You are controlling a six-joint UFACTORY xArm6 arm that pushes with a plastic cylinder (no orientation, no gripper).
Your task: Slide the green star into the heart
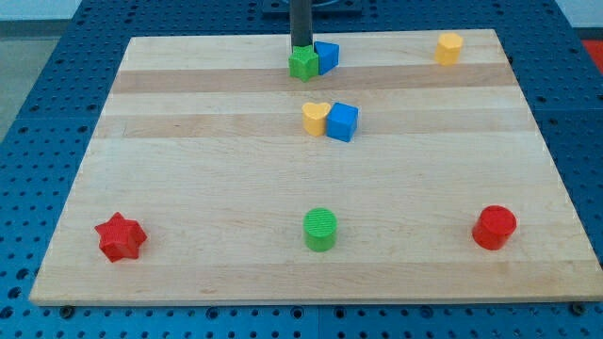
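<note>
The green star (303, 64) lies near the top edge of the wooden board, touching a blue block (327, 56) on its right. My tip (300, 47) rests against the star's upper side, toward the view's top. The yellow heart (316, 119) lies below the star, near the board's middle, with a blue cube (343, 122) touching its right side. A strip of bare board separates the star from the heart.
A yellow block (449, 47) sits at the top right. A red star (120, 236) is at the bottom left, a green cylinder (320, 229) at the bottom middle, and a red cylinder (494, 227) at the bottom right. The board (188, 160) lies on a blue perforated table.
</note>
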